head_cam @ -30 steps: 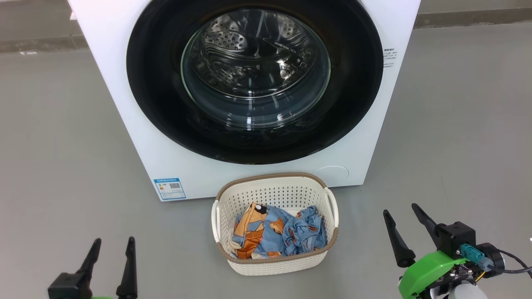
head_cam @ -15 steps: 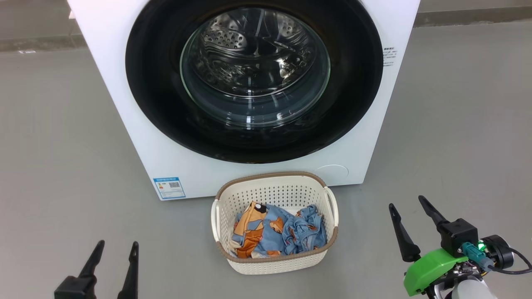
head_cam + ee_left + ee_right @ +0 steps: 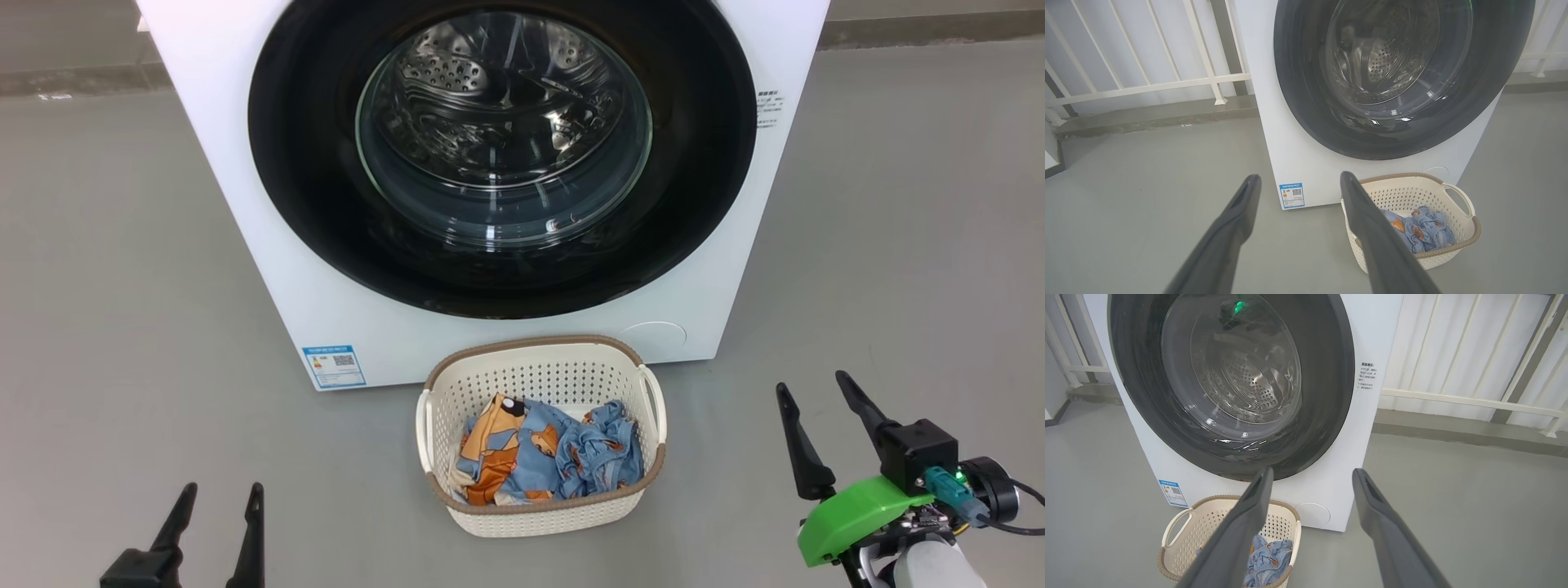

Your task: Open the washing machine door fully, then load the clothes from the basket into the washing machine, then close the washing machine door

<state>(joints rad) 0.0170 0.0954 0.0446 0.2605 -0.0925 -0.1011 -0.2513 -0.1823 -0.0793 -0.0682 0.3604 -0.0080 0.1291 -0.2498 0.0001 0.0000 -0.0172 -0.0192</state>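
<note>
The white washing machine (image 3: 245, 163) stands ahead with its round black-rimmed door (image 3: 302, 204) closed; the steel drum shows through the glass. On the floor in front sits the cream basket (image 3: 539, 514), holding the light-blue and orange clothes (image 3: 547, 457). My left gripper (image 3: 220, 494) is open at the lower left, well left of the basket. My right gripper (image 3: 812, 388) is open at the lower right, right of the basket, fingers empty. In the left wrist view the door (image 3: 1306, 106) and basket (image 3: 1457, 196) lie ahead; in the right wrist view the door (image 3: 1331, 396) and basket (image 3: 1184, 522) appear beyond the fingers.
Grey floor (image 3: 114, 286) spreads on both sides of the machine. A white railing (image 3: 1167, 85) on a low kerb runs behind the machine, also seen as the railing (image 3: 1474, 402) in the right wrist view. A blue label sticker (image 3: 333, 367) marks the machine's lower left front.
My right gripper has risen and shifted slightly right in the head view. My left gripper has sunk a little lower. Both stay open; door and basket are unchanged.
</note>
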